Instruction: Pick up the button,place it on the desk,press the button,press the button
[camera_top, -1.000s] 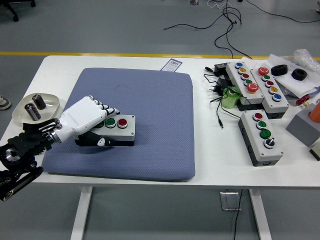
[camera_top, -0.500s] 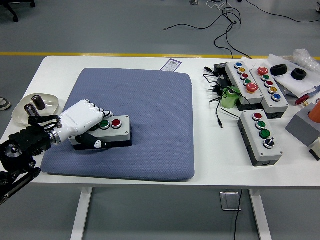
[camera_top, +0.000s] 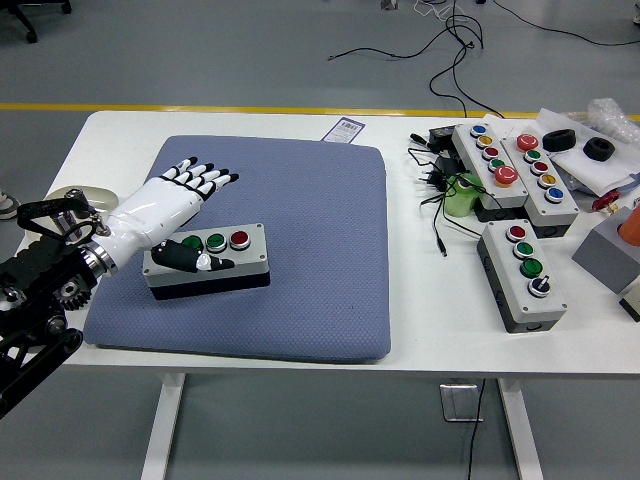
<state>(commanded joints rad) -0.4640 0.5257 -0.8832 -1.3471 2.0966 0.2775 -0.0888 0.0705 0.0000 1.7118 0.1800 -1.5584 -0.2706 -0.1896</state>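
Observation:
A grey button box with two green buttons and a red button lies on the blue pad. My left hand is open above the box's left end. Its fingers are spread and point away to the upper right. Its thumb rests over the box's left part and hides what is under it. The right arm is out of view.
Three more button boxes stand on the white table at the right, among black cables and a green object. A dish sits at the left, partly behind my arm.
My left hand has let go of the box, opened its fingers and lifted up and back. The box now lies on the pad, shifted slightly.

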